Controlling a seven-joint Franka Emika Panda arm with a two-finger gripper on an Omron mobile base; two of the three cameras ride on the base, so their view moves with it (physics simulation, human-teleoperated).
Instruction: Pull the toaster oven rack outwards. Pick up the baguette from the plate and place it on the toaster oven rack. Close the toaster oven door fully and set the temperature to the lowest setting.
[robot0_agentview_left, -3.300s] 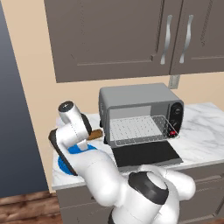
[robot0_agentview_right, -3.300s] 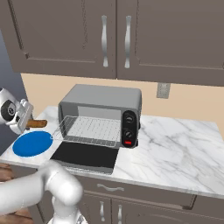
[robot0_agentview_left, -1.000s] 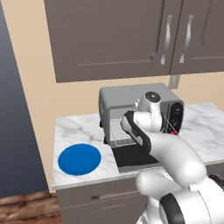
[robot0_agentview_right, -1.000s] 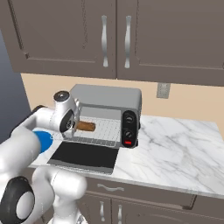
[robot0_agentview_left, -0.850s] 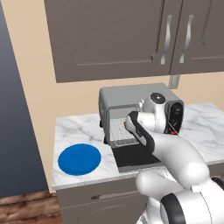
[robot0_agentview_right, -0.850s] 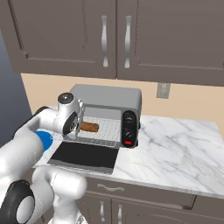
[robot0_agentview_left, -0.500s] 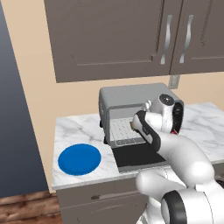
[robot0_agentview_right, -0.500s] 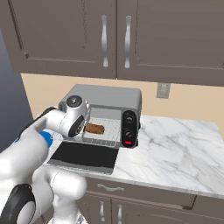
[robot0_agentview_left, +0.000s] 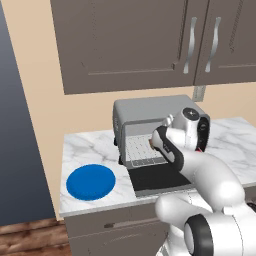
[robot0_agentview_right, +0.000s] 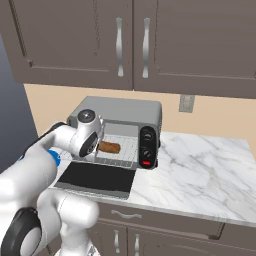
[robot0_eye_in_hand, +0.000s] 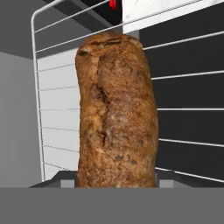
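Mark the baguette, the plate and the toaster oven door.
baguette (robot0_eye_in_hand: 116, 109), hand view, middle of the crust.
plate (robot0_agentview_left: 91, 181), left base view, centre of the blue face.
toaster oven door (robot0_agentview_right: 95, 178), right base view, middle of the dark glass pane, door lying open.

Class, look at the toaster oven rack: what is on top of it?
The baguette is over the rack's wires, in the open toaster oven. The hand covers the rack's left part, and whether the bread rests on the wires is hidden.

White marble counter (robot0_agentview_right: 200, 175), toaster oven (robot0_agentview_right: 117, 112) at back, blue plate (robot0_agentview_left: 91, 182) left
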